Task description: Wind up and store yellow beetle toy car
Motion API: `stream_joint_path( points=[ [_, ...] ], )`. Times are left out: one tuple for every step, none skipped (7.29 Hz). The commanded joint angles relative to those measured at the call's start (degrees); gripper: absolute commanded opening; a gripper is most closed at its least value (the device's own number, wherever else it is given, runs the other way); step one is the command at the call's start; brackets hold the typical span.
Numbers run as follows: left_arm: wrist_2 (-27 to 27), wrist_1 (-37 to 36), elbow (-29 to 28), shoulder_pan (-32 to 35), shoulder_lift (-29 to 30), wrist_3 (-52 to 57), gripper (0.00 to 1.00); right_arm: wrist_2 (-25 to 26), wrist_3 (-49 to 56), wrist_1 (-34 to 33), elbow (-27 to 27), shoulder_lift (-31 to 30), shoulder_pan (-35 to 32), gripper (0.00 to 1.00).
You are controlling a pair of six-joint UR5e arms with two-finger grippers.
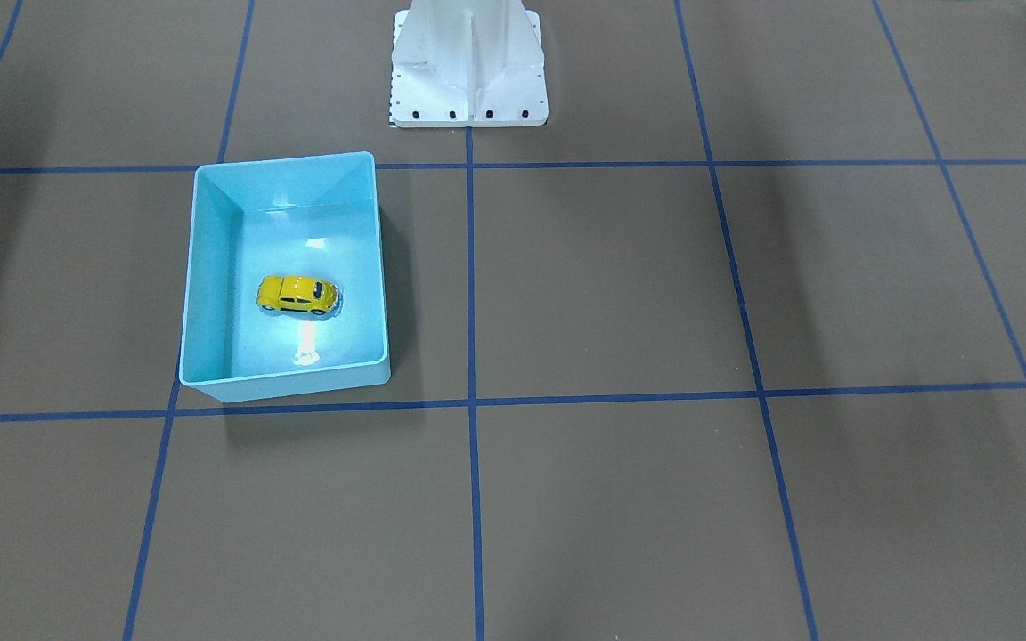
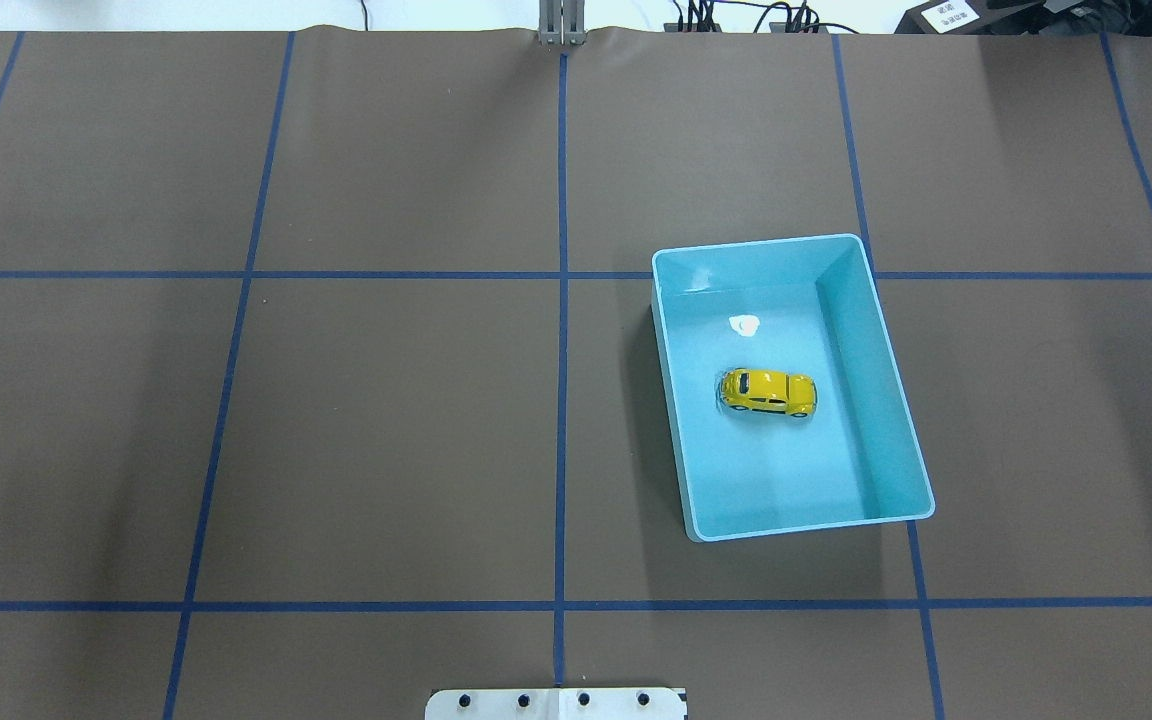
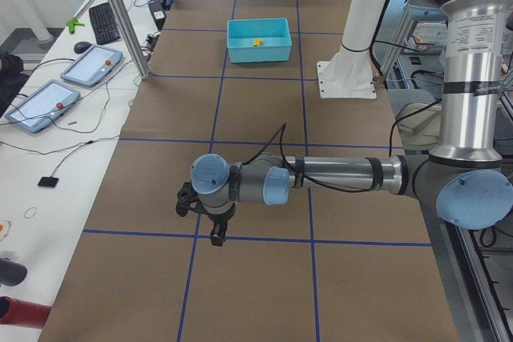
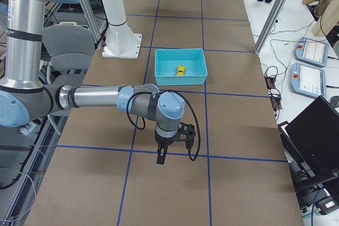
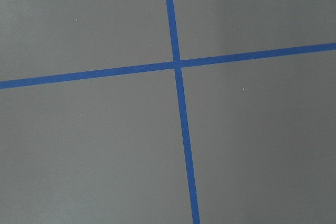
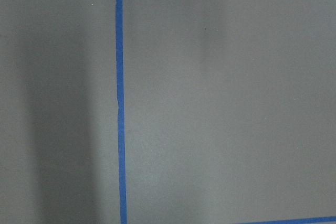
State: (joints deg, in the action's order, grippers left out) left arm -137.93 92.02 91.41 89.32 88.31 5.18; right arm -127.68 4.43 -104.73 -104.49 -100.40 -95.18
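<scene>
The yellow beetle toy car [image 1: 297,295] [image 2: 768,391] rests on its wheels on the floor of the light blue bin [image 1: 210,267] [image 2: 876,400], near the bin's middle. From the sides the car [image 3: 256,42] [image 4: 180,70] is a small yellow spot inside the bin [image 3: 258,54] [image 4: 180,80]. My left gripper [image 3: 216,238] hangs low over the table far from the bin, and I cannot tell whether it is open or shut. My right gripper [image 4: 161,158] points down over the mat, also well away from the bin, and I cannot tell its state either. Both wrist views show only brown mat and blue tape.
The white robot pedestal [image 1: 468,62] [image 2: 556,703] stands mid-table at the robot's edge. A small white spot [image 2: 744,324] lies on the bin floor. Tablets [image 3: 88,66] and cables sit on a side bench. A metal post [image 4: 275,9] and a laptop [image 4: 318,130] border the table.
</scene>
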Motion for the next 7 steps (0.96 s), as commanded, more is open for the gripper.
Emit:
stream_joint_path(
  points=[
    [0.03,0.0,-1.32,1.19,-0.07,-0.08,1.0,-4.04,-7.13,5.14,3.41,0.12,0.0,1.0],
    [0.12,0.0,-2.02,1.38,0.02,-0.08,1.0,-3.98,-7.33,5.24,3.33,0.99,0.09,1.0],
    [0.12,0.09,-2.2,1.47,0.02,-0.08,1.0,-3.72,-7.25,5.32,3.33,1.52,2.61,1.0],
    [0.12,0.0,-2.21,1.47,0.11,-0.17,1.0,-3.28,-7.24,5.24,3.94,3.52,5.33,1.0],
    [0.12,0.0,-2.29,1.47,0.02,-0.08,1.0,-2.58,-7.16,5.15,4.03,6.15,7.19,1.0],
    [0.12,0.0,-2.29,1.55,-0.07,-0.17,1.0,-1.79,-6.72,5.32,3.94,6.27,7.73,1.0],
    [0.12,0.0,-2.38,1.56,-0.07,-0.17,1.0,-2.22,-6.63,5.32,3.33,6.35,7.82,1.0]
  ],
)
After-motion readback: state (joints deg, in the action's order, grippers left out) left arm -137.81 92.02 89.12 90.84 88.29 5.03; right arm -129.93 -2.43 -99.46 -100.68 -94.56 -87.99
